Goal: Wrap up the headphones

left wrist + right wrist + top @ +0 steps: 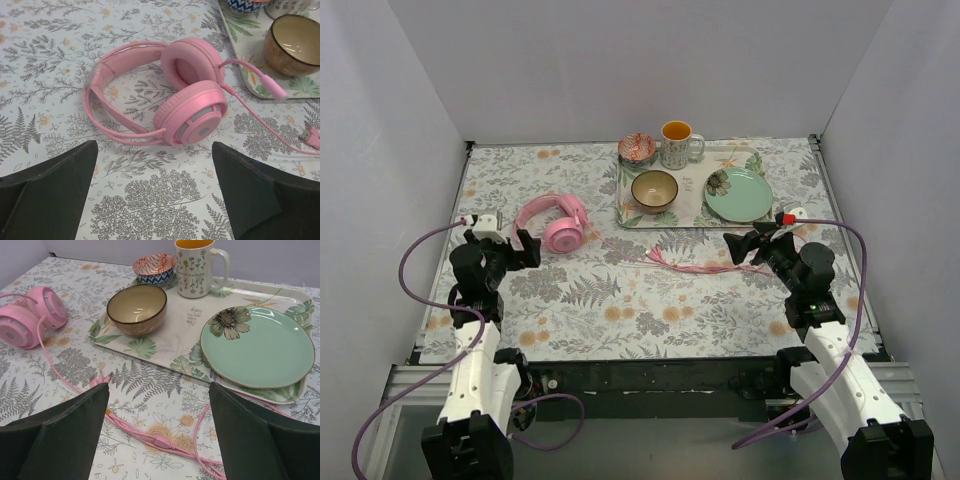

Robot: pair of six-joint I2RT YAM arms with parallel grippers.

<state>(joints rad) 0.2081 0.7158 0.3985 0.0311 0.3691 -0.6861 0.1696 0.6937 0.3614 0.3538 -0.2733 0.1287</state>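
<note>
Right wrist view: the mug [196,269] on the tray [172,335] has a line of small print under its flower drawings, and there is fainter print on the tray just below it. Both are too small to read. In the left wrist view the nearer earcup bears a small round emblem, also illegible.

From the top view both arms are folded with elbows raised and wrists well above the table, pointing up-frame. The left gripper [525,248] sits at left of centre with its fingers [55,190] spread wide, holding nothing, just short of the headphones [558,225]. The right gripper [745,248] sits at right of centre, its jaws likewise apart and empty, over the cable [705,267].

The headphones are glossy pink and lie on the floral tablecloth left of the tray. The two earcups rest against each other, the headband arches toward frame left, and the boom mic [260,75] reaches toward the tray. The thin pink cable trails right into a loose bundle below the tray.
</note>
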